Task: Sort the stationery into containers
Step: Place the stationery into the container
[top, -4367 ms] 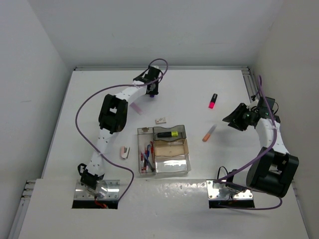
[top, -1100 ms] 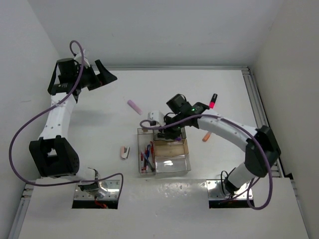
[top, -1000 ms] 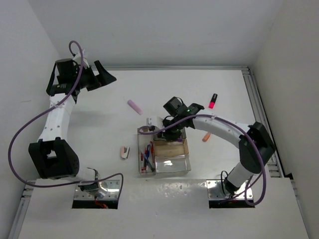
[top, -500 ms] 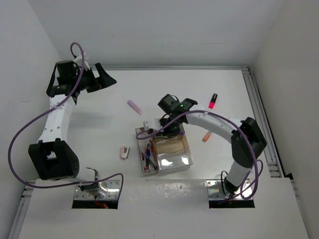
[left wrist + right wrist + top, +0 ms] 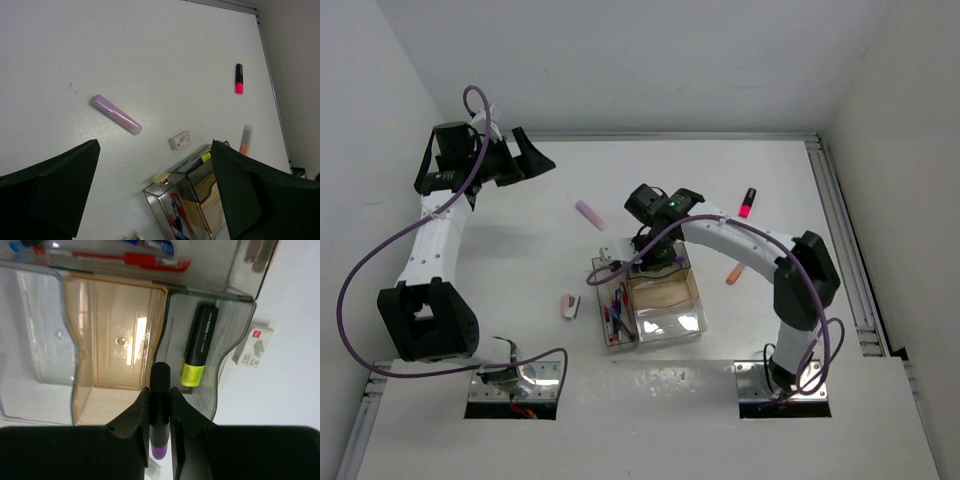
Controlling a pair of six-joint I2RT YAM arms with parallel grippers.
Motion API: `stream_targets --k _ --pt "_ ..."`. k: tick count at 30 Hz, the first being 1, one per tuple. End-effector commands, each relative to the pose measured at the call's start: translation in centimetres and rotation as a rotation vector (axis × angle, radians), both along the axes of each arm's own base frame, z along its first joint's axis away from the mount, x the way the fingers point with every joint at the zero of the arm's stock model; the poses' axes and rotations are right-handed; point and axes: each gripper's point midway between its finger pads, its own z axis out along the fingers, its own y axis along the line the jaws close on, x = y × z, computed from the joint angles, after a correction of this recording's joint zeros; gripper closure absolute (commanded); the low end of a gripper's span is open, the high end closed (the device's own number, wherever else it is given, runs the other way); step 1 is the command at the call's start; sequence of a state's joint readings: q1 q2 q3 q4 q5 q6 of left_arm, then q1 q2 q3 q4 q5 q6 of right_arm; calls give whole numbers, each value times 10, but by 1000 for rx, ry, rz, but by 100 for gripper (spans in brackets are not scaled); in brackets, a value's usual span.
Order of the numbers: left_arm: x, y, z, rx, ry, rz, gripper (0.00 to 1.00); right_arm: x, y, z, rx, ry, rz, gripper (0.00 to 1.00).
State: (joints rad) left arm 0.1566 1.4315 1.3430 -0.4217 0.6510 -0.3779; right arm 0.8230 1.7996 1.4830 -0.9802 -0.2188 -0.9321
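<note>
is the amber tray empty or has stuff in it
Empty: the amber tray shows only bare floor in the right wrist view; the right gripper holds the purple highlighter.

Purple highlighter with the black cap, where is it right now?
The purple highlighter is centre frame in the right wrist view, clamped in the jaws of the right gripper, above where the amber-tinted tray meets the smoky grey tray.

Visible are an amber tray (image 5: 117, 340), a yellow-and-black highlighter (image 5: 199, 347), a purple-and-black highlighter (image 5: 160, 410) and a red pen (image 5: 145, 261).
</note>
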Motion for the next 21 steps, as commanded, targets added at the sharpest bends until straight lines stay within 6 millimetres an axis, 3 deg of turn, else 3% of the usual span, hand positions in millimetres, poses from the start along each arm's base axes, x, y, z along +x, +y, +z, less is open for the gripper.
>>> stream_targets --k 1,7,9,10,14,16,20,21 --pt "0 -2 7 14 -36 -16 0 16 -5 -13 -34 -25 26 93" --pt "-2 1 4 23 -34 -2 0 28 1 -25 -34 -27 21 92" --pt "-2 1 4 24 -35 -2 0 29 2 -27 -37 -30 27 86" --pt "-1 1 4 22 -33 0 0 31 4 -28 -34 -38 30 75" --pt "-4 4 3 38 -36 -4 0 31 4 -32 -45 -23 24 55" --pt "-5 7 2 51 -35 2 0 31 8 -29 -40 -24 0 53" --pt "0 11 8 45 -47 9 0 47 22 9 78 -14 -150 52" --pt "3 12 12 51 -60 14 0 68 27 32 178 -28 -229 54"
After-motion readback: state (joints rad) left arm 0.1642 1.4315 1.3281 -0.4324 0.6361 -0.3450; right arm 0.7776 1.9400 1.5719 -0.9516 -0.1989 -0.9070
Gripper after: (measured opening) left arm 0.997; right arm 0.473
